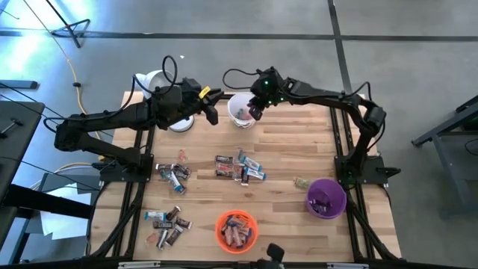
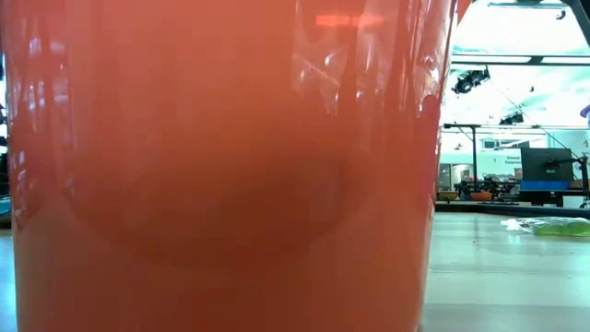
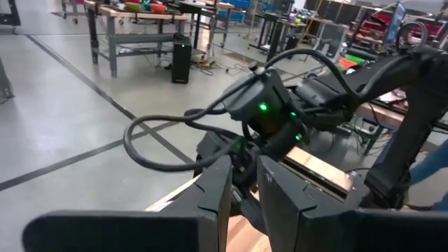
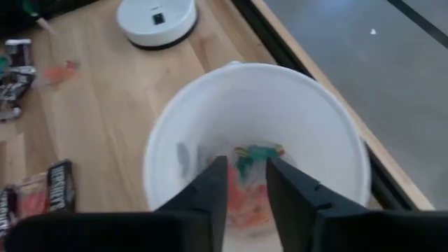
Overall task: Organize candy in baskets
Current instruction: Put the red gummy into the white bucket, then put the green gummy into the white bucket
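Right gripper (image 4: 241,183) hovers over the white basket (image 4: 308,119), fingers narrowly parted, empty; release candy squarely inside the rim.

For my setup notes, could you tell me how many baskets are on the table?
3. The white basket stands at the far edge, under the right gripper. The orange basket is at the near edge, centre. The purple basket sits toward the right side.

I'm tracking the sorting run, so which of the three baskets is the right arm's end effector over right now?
The white basket at the table's far edge. The right end effector points down into it, while the orange basket and purple basket sit at the near side.
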`<state>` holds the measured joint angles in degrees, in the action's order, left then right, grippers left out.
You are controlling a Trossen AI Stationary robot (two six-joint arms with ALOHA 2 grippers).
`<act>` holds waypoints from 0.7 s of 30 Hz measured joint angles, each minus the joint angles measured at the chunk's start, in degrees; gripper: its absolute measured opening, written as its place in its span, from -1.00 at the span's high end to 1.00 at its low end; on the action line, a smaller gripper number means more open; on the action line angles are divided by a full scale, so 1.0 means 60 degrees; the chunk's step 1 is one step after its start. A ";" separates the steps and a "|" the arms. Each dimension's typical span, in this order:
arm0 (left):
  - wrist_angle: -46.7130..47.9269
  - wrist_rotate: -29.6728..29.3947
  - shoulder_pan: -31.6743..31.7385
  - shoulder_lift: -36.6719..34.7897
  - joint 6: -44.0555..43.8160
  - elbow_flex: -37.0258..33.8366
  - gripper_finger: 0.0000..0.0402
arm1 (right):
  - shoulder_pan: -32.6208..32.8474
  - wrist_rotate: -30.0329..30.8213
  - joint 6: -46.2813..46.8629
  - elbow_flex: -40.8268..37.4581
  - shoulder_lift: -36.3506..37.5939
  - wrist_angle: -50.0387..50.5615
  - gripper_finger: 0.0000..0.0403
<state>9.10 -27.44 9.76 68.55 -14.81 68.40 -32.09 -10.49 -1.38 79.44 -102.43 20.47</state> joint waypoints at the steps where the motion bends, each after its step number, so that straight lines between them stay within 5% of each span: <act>1: 0.0000 0.0019 0.0000 0.0000 0.0000 0.0000 0.72 | -0.0039 0.0039 -0.0003 0.0000 0.0000 -0.0009 0.44; 7: 0.0006 0.0058 0.0007 0.0000 0.0007 0.0000 0.72 | -0.0209 -0.0475 0.1149 0.0000 0.0344 0.0981 0.32; 10: 0.0018 0.0070 0.0094 0.0000 0.0011 0.0000 0.72 | -0.0235 -0.1149 0.1176 0.0000 0.0817 0.2841 0.32; 17: 0.0015 0.1490 0.0697 0.0000 -0.0015 0.0000 0.72 | 0.0134 -0.0317 0.1057 -0.0001 0.1275 0.8166 0.32; 21: 0.0015 0.2007 0.0901 0.0004 -0.0004 0.0000 0.72 | 0.0668 -0.0298 0.1241 -0.0318 0.1275 0.9456 0.32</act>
<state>9.19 -15.40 15.17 68.58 -14.83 68.40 -28.08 -12.28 6.07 77.53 -94.78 77.20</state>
